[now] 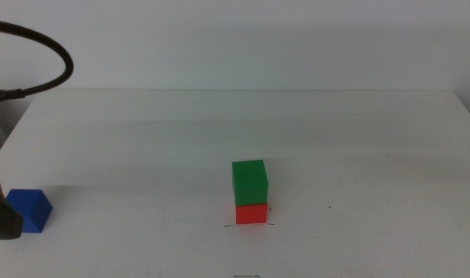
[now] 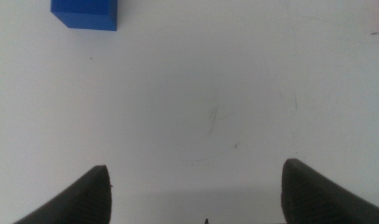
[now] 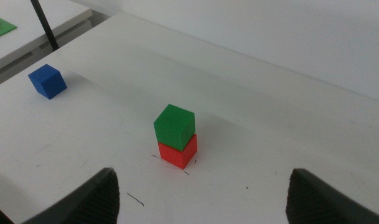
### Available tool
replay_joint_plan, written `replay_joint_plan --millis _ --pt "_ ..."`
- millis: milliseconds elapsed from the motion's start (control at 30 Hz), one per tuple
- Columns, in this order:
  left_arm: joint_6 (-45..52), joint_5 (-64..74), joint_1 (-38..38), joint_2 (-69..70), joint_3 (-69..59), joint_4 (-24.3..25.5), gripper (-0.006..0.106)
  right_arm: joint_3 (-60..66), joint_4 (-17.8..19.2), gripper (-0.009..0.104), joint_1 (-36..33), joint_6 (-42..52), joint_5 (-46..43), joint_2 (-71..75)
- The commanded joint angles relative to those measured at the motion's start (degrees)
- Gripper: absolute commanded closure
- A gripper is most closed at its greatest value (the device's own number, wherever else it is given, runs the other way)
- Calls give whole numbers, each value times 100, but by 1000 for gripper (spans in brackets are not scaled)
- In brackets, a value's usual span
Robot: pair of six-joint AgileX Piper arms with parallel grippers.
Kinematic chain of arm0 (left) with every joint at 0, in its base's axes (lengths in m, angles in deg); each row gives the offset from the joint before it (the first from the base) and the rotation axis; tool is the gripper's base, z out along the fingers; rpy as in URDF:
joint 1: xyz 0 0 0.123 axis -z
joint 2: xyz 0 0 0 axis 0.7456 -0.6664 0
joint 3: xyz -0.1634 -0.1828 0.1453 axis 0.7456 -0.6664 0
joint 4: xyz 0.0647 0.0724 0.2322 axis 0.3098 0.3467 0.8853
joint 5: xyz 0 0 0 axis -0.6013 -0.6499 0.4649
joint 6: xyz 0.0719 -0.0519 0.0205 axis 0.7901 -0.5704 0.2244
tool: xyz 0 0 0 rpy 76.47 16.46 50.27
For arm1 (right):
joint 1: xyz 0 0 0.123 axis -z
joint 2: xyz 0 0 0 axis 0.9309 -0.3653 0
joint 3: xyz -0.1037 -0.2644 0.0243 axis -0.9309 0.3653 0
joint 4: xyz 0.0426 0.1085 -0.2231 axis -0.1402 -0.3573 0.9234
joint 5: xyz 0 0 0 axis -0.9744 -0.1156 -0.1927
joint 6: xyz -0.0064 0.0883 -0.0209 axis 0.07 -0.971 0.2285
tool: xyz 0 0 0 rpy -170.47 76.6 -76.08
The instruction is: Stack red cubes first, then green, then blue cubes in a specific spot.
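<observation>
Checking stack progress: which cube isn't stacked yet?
The blue cube. It sits alone on the table beside the open left gripper, while the green cube rests on the red cube.

Three small matte cubes of matching size were on the white tabletop [image 1: 358,139]: one bright red cube [image 1: 251,214], one green cube [image 1: 249,182] and one deep blue cube [image 1: 30,210]. Two of them made a single stack, green on red; the blue one sat alone. Beneath the stack ran one thin dark hand-drawn line [image 1: 233,225]. Two dark grippers showed, the left gripper [image 2: 195,193] and the right gripper [image 3: 201,196], each with two jaws set wide apart. One dark cable loop [image 1: 42,69] curved near the table's far left corner.
</observation>
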Motion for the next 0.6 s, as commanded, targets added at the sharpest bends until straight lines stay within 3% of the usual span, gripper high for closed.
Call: replay_joint_plan --millis 0,567 --pt "56 267 -12 -79 169 -96 7 -128 14 11 50 70 -421 -36" --pt "1567 256 -12 -2874 1631 716 7 -128 14 11 50 70 -421 -36"
